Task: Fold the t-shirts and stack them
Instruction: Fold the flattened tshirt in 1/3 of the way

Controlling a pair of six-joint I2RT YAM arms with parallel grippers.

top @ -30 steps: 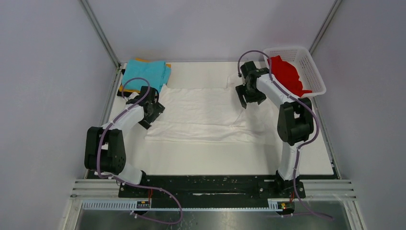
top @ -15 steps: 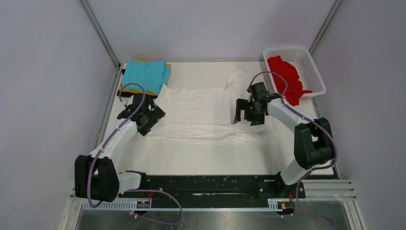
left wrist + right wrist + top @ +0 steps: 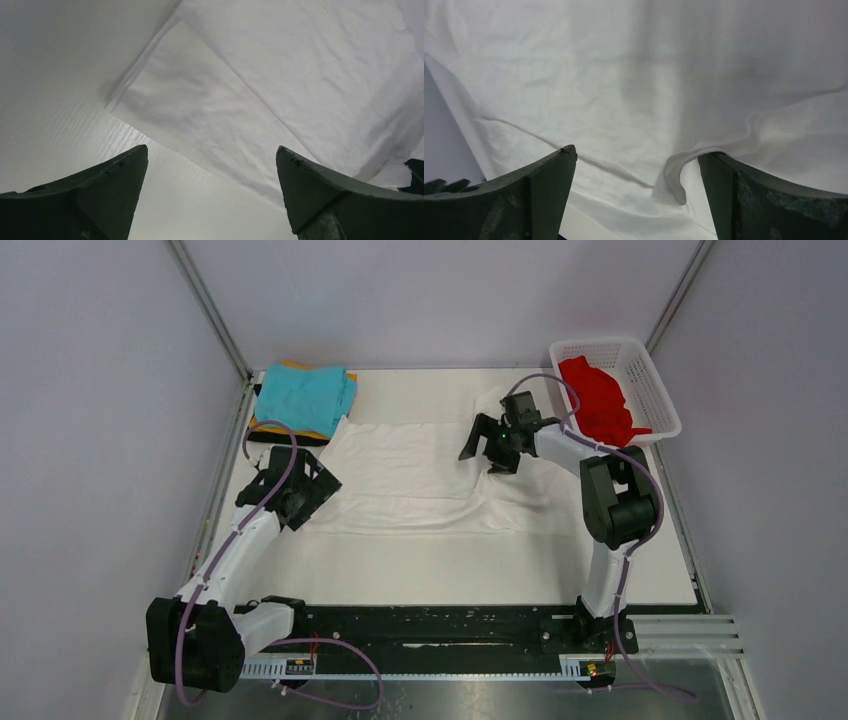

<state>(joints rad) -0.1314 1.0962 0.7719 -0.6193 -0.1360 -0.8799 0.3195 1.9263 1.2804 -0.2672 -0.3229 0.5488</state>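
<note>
A large white t-shirt (image 3: 420, 475) lies spread over the middle of the table, rumpled at its right side. My left gripper (image 3: 298, 490) hovers open over the shirt's left edge; in the left wrist view the left gripper (image 3: 211, 148) holds nothing, with a shirt corner (image 3: 200, 100) just ahead. My right gripper (image 3: 487, 450) is open above the shirt's upper right part. In the right wrist view a raised fold (image 3: 674, 175) lies between the open fingers of the right gripper (image 3: 638, 151), untouched. A folded teal t-shirt (image 3: 305, 395) tops a stack at the back left. A red t-shirt (image 3: 598, 400) lies in the basket.
The white mesh basket (image 3: 645, 365) stands at the back right corner. Orange (image 3: 288, 428) and black (image 3: 270, 437) edges show under the teal shirt. Bare white table (image 3: 450, 560) runs along the near side, before the black base rail (image 3: 430, 625).
Both grippers have opened wide and hold no cloth. The left gripper drew back toward the near left. The right gripper swung nearer, then back and left. A sleeve now lies at the shirt's upper right.
</note>
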